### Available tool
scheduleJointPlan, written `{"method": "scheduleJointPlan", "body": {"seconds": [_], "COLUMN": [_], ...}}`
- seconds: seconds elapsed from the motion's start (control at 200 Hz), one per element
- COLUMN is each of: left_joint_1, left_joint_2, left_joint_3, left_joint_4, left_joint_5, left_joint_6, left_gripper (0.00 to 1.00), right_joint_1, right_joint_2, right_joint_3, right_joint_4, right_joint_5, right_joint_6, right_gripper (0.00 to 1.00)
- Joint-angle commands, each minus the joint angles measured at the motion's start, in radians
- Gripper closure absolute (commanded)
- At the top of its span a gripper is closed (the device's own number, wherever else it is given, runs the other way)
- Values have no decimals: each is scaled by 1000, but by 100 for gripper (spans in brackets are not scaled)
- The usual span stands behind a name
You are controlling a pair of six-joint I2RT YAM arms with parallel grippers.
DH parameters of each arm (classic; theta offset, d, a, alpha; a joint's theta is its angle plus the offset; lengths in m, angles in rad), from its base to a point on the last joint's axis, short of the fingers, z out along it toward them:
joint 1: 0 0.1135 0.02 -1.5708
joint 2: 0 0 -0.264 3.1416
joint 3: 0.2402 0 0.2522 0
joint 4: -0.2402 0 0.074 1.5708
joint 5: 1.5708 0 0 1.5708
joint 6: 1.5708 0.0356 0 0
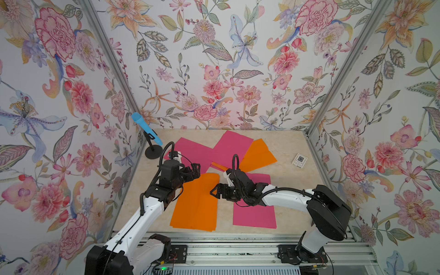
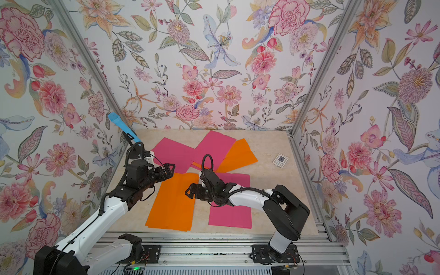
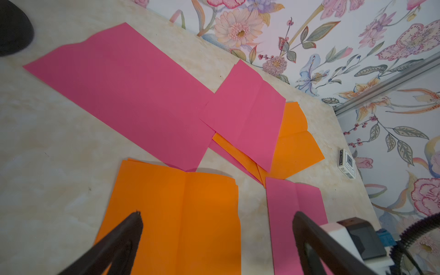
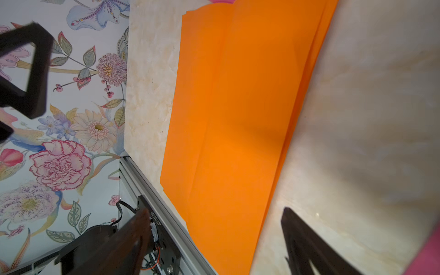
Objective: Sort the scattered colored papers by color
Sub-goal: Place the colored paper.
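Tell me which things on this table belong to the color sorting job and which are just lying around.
Part of the job: near orange stack, near pink paper, far pink sheets, far orange sheets.
Just lying about: white card, blue microphone on its stand.

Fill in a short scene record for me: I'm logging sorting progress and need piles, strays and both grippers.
orange pile: orange stack, front, by the left arm
pink pile: near pink paper, front, partly under the right arm
unsorted, overlapping at back: left pink sheet, middle pink sheet, far orange paper
left gripper: open, empty
right gripper: open, empty, at orange stack's edge
other: white card, blue microphone
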Motion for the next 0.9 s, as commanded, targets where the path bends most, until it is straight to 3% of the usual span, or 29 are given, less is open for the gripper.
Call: {"method": "scheduleJointPlan", "body": {"seconds": [0.0,0.12,0.295,0.42,0.595,0.896], "left_joint_1": [-110,-224,-268,-323,-366,-371], "left_joint_2": [-14,-63,-152,-149,-132,-141], "left_joint_3": [-52,-115,-225,-224,-297,-377], "left_joint_4": [-16,-107,-172,-245,-188,-163], "left_joint_5": [-65,-176,-182,-213,-166,-171], "left_joint_6": [-113,-248,-413,-440,-500,-528], "left_gripper": [0,0,0,0,0,0], "right_joint_1": [-83,-155,-227,-287,-335,-373], "right_joint_2": [-63,-134,-184,-194,-195,-196], "right_joint_3": [-79,-106,-100,-103,-113,-132], "right_joint_4": [-104,-117,-134,-135,-135,-131], "right_joint_5": [36,23,8,-19,-45,-73], "right_joint_6": [-68,-95,-124,-135,-143,-153], "right_gripper": [10,11,14,14,14,14]}}
